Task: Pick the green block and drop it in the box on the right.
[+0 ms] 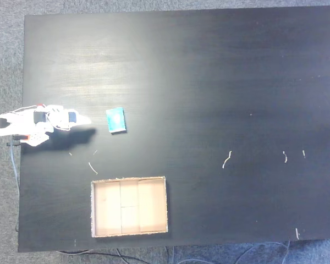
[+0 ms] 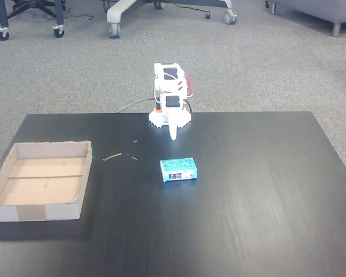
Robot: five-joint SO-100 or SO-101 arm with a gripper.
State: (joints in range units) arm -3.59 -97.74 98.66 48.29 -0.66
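White and folded back over its base, the gripper [image 1: 83, 120] is pointing its tip at the green block [image 1: 116, 120] without touching it; it is holding nothing, and the fingers are looking closed to a single point, though at this size I cannot tell for certain.

Working outward from the near edge in a fixed view, the box [image 2: 82, 186] is sitting at the left front corner of the black table [image 2: 265, 190], its pale floor bare. Beyond it a few scraps of debris [image 2: 112, 157] are lying between box and block. The green block [image 2: 179, 169] is resting flat near the middle, well apart from the box. Farthest back, the gripper [image 2: 173, 136] is hanging just past the block, with the arm's base at the far table edge and grey carpet [image 2: 265, 63] behind.

Judging from this, a descent with the fingers not spread could be shoving the block away, and a shallow pinch on such a low, flat piece could be letting it slip during the carry, so it might be landing short of the tray's low wall
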